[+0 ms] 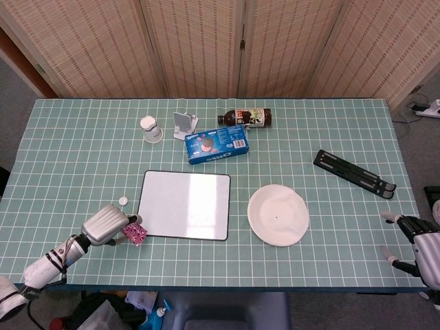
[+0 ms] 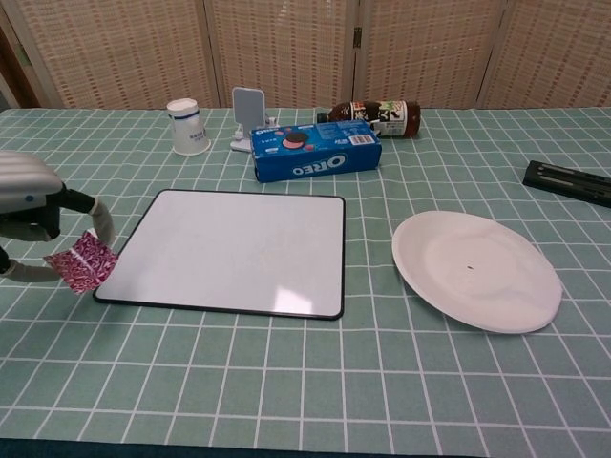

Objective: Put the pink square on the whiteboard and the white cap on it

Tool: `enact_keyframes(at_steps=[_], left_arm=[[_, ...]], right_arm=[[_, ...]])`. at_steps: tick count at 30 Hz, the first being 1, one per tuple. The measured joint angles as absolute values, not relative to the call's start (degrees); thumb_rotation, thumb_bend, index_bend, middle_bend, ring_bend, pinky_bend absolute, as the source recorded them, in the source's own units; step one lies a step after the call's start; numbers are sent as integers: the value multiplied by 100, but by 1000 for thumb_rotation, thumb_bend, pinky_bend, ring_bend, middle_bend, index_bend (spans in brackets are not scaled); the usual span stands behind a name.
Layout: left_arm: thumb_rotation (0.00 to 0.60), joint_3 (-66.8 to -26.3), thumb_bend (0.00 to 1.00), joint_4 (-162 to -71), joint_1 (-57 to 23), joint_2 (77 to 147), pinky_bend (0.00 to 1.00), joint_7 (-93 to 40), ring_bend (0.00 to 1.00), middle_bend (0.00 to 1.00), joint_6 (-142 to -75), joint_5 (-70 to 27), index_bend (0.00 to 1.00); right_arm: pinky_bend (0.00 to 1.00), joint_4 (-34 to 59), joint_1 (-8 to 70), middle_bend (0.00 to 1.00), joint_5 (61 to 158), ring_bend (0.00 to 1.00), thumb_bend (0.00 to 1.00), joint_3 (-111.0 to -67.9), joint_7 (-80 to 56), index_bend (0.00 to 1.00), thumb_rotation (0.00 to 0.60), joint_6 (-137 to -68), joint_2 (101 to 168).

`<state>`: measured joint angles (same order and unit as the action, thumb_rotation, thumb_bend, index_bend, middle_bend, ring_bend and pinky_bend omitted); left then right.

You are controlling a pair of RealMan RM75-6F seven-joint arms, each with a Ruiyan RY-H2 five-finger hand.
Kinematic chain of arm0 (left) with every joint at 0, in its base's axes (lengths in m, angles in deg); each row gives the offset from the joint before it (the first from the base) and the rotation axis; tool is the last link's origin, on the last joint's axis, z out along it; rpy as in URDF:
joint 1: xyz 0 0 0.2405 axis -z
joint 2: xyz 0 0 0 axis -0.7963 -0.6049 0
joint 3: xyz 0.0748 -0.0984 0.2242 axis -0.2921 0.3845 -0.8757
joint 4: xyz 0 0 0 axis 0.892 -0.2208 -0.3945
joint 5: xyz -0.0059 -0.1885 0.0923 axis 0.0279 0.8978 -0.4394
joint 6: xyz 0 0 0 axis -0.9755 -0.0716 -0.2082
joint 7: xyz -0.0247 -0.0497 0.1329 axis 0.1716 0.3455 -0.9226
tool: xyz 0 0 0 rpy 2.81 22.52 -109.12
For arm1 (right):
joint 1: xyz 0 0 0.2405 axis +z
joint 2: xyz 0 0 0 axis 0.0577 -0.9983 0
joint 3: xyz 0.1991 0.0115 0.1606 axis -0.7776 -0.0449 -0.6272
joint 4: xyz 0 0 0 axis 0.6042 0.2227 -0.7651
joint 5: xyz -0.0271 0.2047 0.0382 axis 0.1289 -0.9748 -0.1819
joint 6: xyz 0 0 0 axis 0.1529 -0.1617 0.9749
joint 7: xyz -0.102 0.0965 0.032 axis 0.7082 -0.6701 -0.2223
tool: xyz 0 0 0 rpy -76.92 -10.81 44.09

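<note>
The left hand (image 1: pixel 108 225) holds the pink square (image 1: pixel 135 234) pinched at its fingertips, just off the near-left corner of the whiteboard (image 1: pixel 185 204); the board lies to that hand's right, long axis across the table; the right hand (image 1: pixel 416 242) hangs with fingers apart, holding nothing, well apart. Count: one pink square, one whiteboard, one white cap (image 1: pixel 123 201), the cap on the cloth just beyond the left hand beside the board's left edge.

The blue box (image 2: pixel 317 152) reads "OREO" in white letters on its front side. The bottle (image 2: pixel 380 116) has a label, and the cup (image 2: pixel 188 126) a blue mark, both too small to read.
</note>
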<state>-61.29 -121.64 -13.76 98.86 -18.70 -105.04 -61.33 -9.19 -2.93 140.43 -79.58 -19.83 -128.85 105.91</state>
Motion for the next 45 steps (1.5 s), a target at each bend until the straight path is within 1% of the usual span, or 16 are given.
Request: enact_keyframes(at_steps=[6, 13, 19, 20, 24, 25, 28, 30, 32, 36, 38, 40, 45], left_arm=[[600, -5812, 258, -12323, -1023, 9976, 1000, -1894, 1000, 1000, -10047, -5852, 354], [600, -5500, 259, -12281, -649, 10376, 1000, -2087, 1000, 1000, -9477, -5454, 350], [600, -5269, 258, -12209, -389, 10661, 1000, -2313, 1000, 1000, -9120, -5128, 339], [600, -5239, 258, -12200, -361, 10690, 1000, -2337, 1000, 1000, -9074, -5069, 326], [600, -5114, 258, -12162, -287, 10786, 1000, -2508, 1000, 998, -8921, -4762, 202], [600, -5078, 258, -12157, -278, 10805, 1000, -2570, 1000, 998, -8890, -4654, 184], [600, -4998, 258, -12161, -294, 10822, 1000, -2684, 1000, 997, -8869, -4392, 171], [600, -4976, 258, -12179, -339, 10798, 1000, -2702, 1000, 997, -8881, -4274, 181], [600, -4979, 258, -12189, -412, 10742, 1000, -2701, 1000, 997, -8950, -4231, 216], [600, -5053, 258, -12189, -615, 10606, 1000, -2679, 1000, 997, -9144, -4199, 336], [600, -5142, 258, -12171, -746, 10533, 1000, -2661, 1000, 997, -9228, -4192, 374], [600, -5250, 258, -12115, -864, 10493, 1000, -2613, 1000, 998, -9284, -4198, 392], [600, -5379, 258, -11805, -1029, 10544, 1000, -2542, 1000, 999, -9360, -4207, 386]], right_arm=[[363, -934, -264, 347, 14045, 305, 221, -7972, -1985, 248, 600, -12864, 10568], [363, -933, -279, 347, 14004, 305, 221, -7959, -1982, 248, 600, -12848, 10544], [363, -934, -294, 347, 13989, 305, 221, -7958, -1985, 248, 600, -12862, 10537], [363, -933, -297, 348, 13985, 304, 221, -7957, -1987, 248, 600, -12862, 10537], [363, -921, -324, 347, 13972, 305, 221, -7951, -2001, 248, 600, -12892, 10535], [363, -916, -335, 347, 13967, 305, 221, -7951, -2006, 248, 600, -12905, 10533], [363, -899, -352, 347, 13957, 305, 221, -7952, -2018, 248, 600, -12928, 10529], [363, -890, -358, 347, 13956, 305, 221, -7954, -2023, 248, 600, -12939, 10529], [363, -888, -358, 347, 13967, 305, 221, -7954, -2031, 248, 600, -12943, 10532], [363, -880, -347, 347, 13987, 305, 221, -7955, -2037, 248, 600, -12937, 10544], [363, -873, -337, 347, 13998, 305, 221, -7959, -2040, 248, 600, -12931, 10556], [363, -867, -322, 347, 14014, 305, 221, -7960, -2044, 248, 600, -12919, 10570], [363, -849, -287, 347, 14037, 305, 221, -7962, -2053, 248, 600, -12880, 10601]])
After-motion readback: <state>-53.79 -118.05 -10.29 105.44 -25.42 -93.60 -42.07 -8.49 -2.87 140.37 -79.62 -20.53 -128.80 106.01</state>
